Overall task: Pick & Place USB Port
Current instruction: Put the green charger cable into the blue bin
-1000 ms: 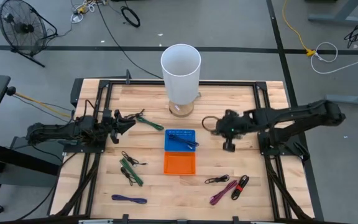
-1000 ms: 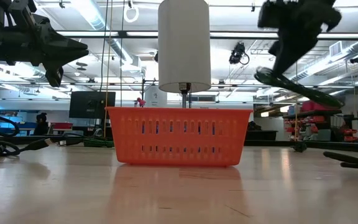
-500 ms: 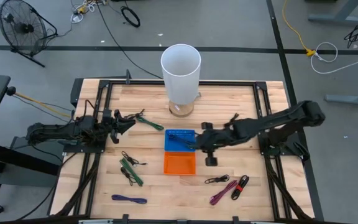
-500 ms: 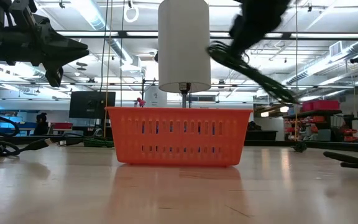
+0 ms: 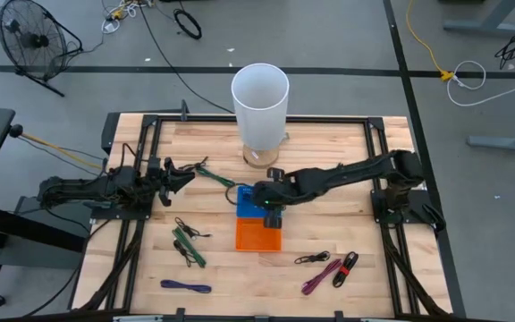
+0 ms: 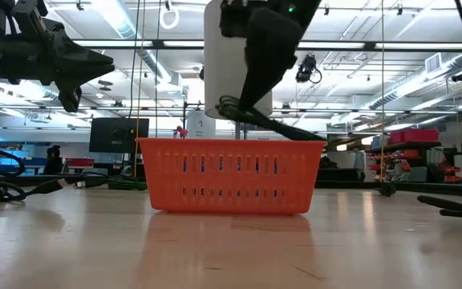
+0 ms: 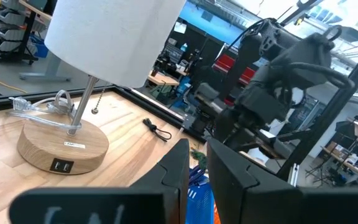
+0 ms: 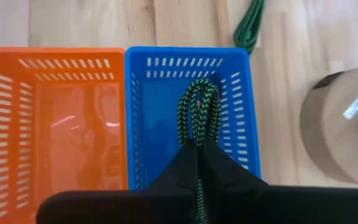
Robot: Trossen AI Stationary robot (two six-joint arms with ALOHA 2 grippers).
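Right gripper (image 8: 197,146), now over blue basket (image 8: 143,124), pinches green cable (image 8: 199,112).

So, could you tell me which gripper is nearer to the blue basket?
The right gripper: it hangs over the blue basket, shut on a green-black cable. The left gripper waits well off to the side.

Green-black cable (image 8: 199,115) over blue basket (image 8: 142,124)

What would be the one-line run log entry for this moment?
right end effector: shut on green-black cable, above blue basket | left end effector: waiting at table's left | orange basket: empty
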